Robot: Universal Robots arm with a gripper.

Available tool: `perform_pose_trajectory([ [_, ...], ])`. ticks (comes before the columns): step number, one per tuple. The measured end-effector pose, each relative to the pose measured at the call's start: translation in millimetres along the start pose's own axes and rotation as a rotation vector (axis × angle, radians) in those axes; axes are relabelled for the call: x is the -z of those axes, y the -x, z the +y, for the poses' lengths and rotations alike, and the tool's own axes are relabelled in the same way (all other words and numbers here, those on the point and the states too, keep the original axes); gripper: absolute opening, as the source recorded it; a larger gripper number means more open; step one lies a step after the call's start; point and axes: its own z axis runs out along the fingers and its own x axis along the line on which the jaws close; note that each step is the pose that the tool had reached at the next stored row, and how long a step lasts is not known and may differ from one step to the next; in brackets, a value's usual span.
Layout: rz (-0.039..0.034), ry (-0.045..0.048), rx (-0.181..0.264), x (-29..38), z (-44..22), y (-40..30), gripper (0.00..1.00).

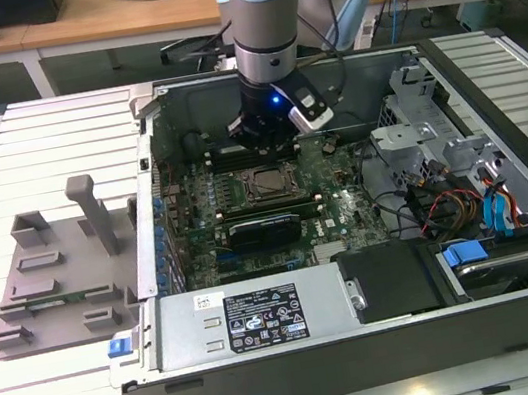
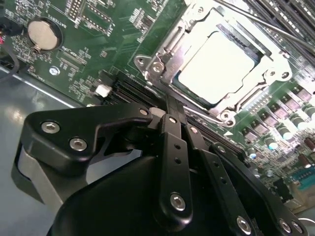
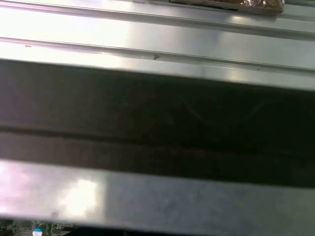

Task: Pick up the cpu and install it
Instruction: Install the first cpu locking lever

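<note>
Already seated: cpu (image 2: pixel 220 66) flat in the socket frame (image 2: pixel 158 66) on the green board (image 2: pixel 83 54), metal top facing up, level with the frame and not cocked. Square, so no real long axis; edges parallel to the frame's sides, skewed in the second wrist view, one corner toward about 1 o'clock. In the exterior view, at the middle of the open computer case (image 1: pixel 389 339), just at 6 o'clock of the arm's head. Pincer (image 2: pixel 170 110) black, hovering just beside the socket, off the chip, carrying nothing visible; pressed together. Best judged: check seating on all four edges, no downward force.
</note>
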Motion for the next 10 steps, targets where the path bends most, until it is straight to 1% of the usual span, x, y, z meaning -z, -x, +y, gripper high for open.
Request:
perform_pose_trajectory([
  [5, 0.0011, -0.0017, 0.000, -2.0, -0.4, 0.8, 0.11],
  [10, 0.0007, -0.0019, 0.000, -2.4, -4.3, 0.5, 0.11],
])
